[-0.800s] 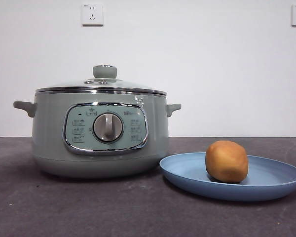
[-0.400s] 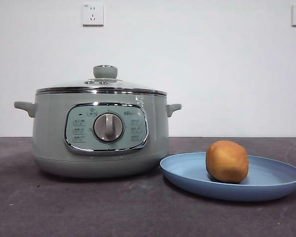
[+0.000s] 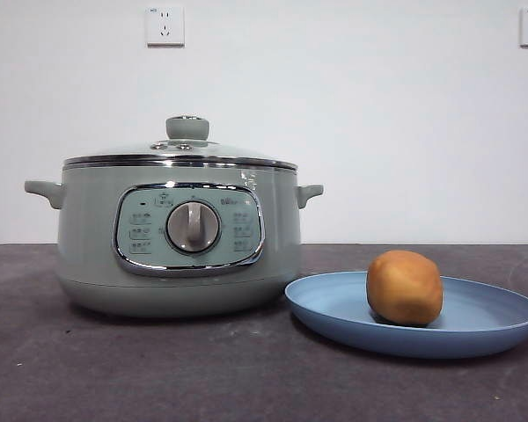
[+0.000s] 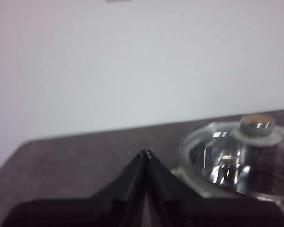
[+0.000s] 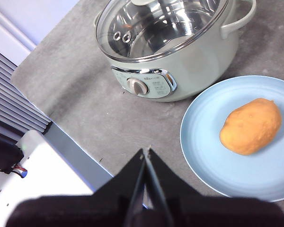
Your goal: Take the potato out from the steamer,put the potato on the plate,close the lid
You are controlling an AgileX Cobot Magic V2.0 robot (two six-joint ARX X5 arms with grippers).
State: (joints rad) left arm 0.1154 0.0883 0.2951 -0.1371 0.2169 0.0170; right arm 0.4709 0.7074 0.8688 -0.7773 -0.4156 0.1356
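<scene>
Potato: the potato [image 3: 404,287] is lying on the plate [image 3: 334,308], toward the plate's middle; in the right wrist view the potato [image 5: 250,126] is resting inside the plate's [image 5: 203,156] raised rim, touching nothing else.

Plate: it is sitting on the dark grey table [image 3: 158,369] just beside the steamer [image 3: 88,237], its near rim almost reaching the steamer's base without clearly touching it.

Steamer: it is standing upright with its control panel and dial [image 3: 193,227] facing the front camera; the right wrist view is showing the steamer [image 5: 199,61] from above, its shiny inner bowl visible through the glass.

Lid: the lid [image 3: 180,154] is sitting level on the steamer, chrome rim seated all round, knob [image 3: 187,127] pointing up; the lid [image 5: 146,33] is covering the whole opening. The left wrist view is showing the lid [image 4: 236,161] and its knob close by, blurred.

Left gripper: the left gripper [image 4: 146,153] is hanging beside the steamer, jaws pressed together with nothing between them; the lid is lying off to one side of the tips, apart from them.

Right gripper: the right gripper [image 5: 145,151] is hanging high above the table, jaws clenched and empty; the potato and plate are lying well apart from the tips, the steamer farther beyond.

Front view: neither arm is showing here.
</scene>
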